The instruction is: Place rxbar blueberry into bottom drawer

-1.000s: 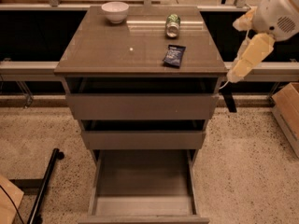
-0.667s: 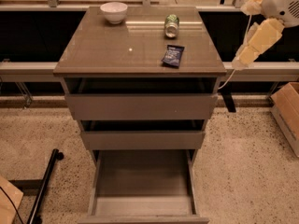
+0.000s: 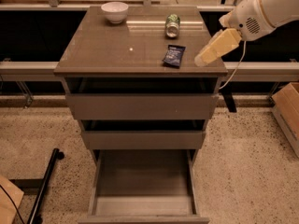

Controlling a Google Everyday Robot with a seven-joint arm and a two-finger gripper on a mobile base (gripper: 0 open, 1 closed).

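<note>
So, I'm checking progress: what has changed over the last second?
The gripper swung left from beside the cabinet and now hangs over the top's right edge, close to the rxbar blueberry but not holding it. Nothing was grasped or released. The bar, green can, white bowl and open bottom drawer stayed put.

You see the rxbar blueberry (image 3: 174, 56), a flat dark-blue wrapper, lying slightly skewed on the table (image 3: 117, 50) near its front right corner. The bottom drawer (image 3: 142, 181) stands pulled out below. The gripper (image 3: 203, 59) hovers just right of the bar, at the table's right edge.
</note>
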